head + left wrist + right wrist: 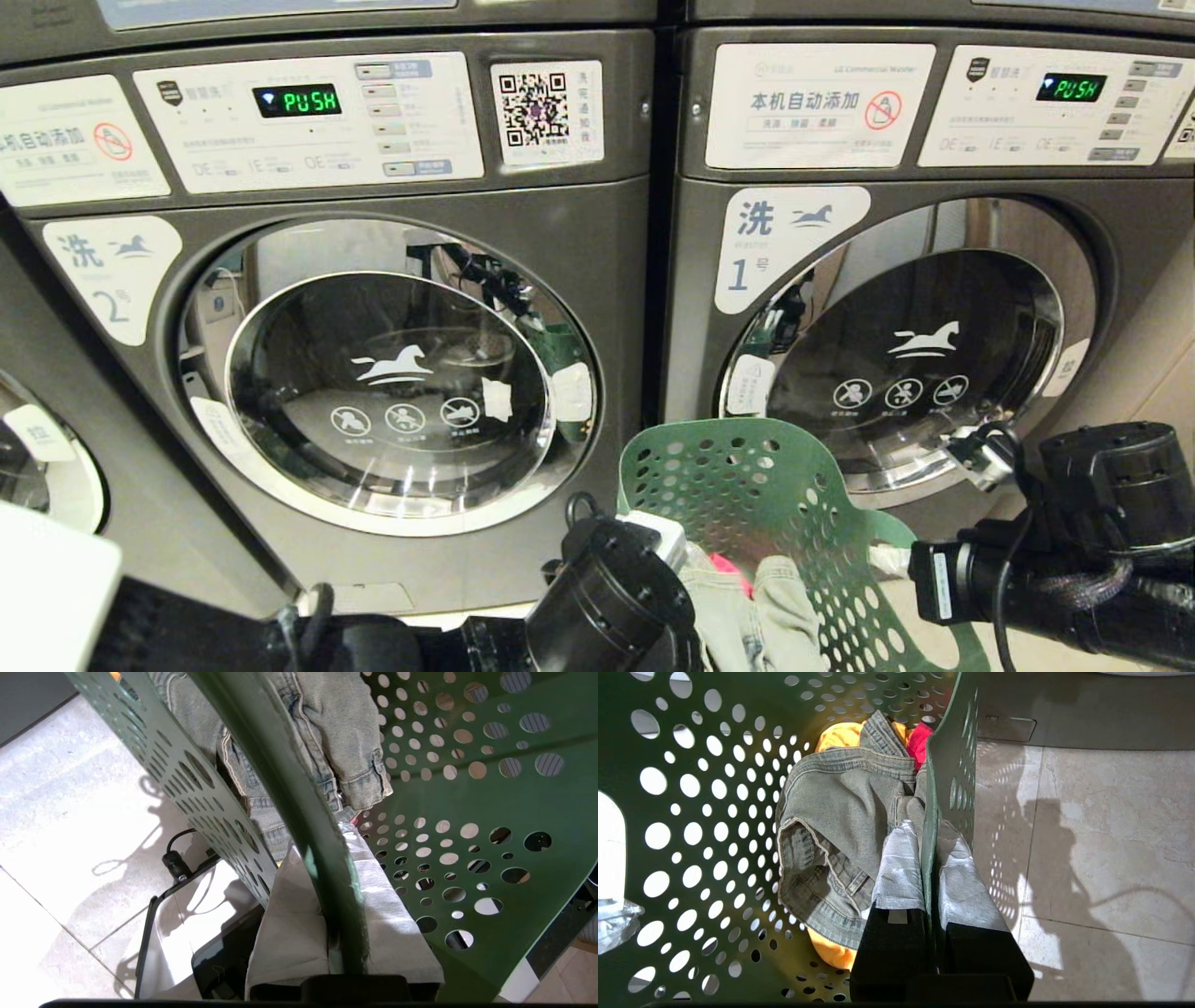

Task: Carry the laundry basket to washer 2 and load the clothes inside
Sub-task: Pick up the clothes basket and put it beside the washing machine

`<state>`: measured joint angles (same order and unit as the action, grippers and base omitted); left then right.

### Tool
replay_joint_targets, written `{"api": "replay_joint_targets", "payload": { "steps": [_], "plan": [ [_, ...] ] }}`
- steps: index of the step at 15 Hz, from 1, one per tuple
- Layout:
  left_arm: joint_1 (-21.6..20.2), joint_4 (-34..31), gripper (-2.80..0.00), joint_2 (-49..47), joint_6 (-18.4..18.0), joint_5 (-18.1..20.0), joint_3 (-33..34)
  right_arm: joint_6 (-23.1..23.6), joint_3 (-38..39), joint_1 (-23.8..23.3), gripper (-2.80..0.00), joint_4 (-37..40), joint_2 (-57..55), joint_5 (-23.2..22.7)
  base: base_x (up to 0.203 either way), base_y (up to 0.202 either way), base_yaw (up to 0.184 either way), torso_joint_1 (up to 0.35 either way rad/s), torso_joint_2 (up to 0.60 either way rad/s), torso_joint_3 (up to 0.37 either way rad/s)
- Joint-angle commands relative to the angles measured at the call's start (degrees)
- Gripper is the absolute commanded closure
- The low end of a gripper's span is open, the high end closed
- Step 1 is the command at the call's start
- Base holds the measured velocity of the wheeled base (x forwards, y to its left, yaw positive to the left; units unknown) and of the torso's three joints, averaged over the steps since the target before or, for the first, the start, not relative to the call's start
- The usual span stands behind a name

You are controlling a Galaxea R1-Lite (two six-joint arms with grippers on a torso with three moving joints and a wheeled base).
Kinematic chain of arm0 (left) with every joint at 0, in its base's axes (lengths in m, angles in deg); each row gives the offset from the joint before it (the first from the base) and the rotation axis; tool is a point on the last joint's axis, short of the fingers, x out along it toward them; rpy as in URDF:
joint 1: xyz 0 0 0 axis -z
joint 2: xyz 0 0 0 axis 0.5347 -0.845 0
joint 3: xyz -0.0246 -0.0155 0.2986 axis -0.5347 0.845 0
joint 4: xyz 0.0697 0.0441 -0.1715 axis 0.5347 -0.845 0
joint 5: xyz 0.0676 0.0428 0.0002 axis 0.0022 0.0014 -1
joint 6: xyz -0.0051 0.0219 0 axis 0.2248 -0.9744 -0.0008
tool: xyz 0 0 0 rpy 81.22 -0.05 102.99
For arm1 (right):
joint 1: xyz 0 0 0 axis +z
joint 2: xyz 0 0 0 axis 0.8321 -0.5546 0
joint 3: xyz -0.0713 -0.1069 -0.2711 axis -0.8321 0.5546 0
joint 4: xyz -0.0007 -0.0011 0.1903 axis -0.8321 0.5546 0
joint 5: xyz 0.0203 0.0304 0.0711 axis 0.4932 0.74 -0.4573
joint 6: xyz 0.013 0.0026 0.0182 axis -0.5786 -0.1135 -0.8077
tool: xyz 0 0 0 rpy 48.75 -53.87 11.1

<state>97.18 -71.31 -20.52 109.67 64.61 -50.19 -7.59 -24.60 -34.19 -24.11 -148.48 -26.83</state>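
Note:
The dark green perforated laundry basket (775, 504) hangs between my arms, low in front of the gap between two washers. My left gripper (322, 844) is shut on its rim, one white-wrapped finger (285, 905) outside the wall and one inside. My right gripper (927, 830) is shut on the opposite wall (934, 756) the same way. The clothes lie inside: faded grey denim (840, 812) on top, yellow-orange cloth (836, 735) and red-pink cloth (920, 742) beneath. Washer 2 (112, 271) stands ahead on the left, its round glass door (387, 373) closed.
The grey washer labelled 1 (775, 243) stands to the right, door closed. Part of a third washer door (37, 457) shows at the far left. Pale floor tiles (1101, 835) lie under the basket. My own base (187, 933) sits just below the left gripper.

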Motion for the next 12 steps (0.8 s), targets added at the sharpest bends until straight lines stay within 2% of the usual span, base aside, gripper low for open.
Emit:
{"api": "replay_joint_targets", "payload": {
  "steps": [1,10,12],
  "plan": [
    [0.0,0.1,0.0,-0.4,0.2,-0.1,0.0,-0.1,0.2,0.0,0.0,-0.1,-0.1,-0.1,-0.098,0.0,0.0,0.009,0.0,0.002],
    [0.1,0.1,0.0,-0.7,0.2,-0.1,-0.2,0.2,0.3,0.0,0.0,-0.1,-0.1,0.0,-0.194,0.0,0.002,0.001,0.0,0.003],
    [0.1,0.2,0.0,-0.7,0.0,-0.2,-0.4,0.2,0.3,-0.1,0.0,-0.1,-0.1,0.0,-0.1,0.0,0.0,-0.005,0.0,0.0]
  ]
}}
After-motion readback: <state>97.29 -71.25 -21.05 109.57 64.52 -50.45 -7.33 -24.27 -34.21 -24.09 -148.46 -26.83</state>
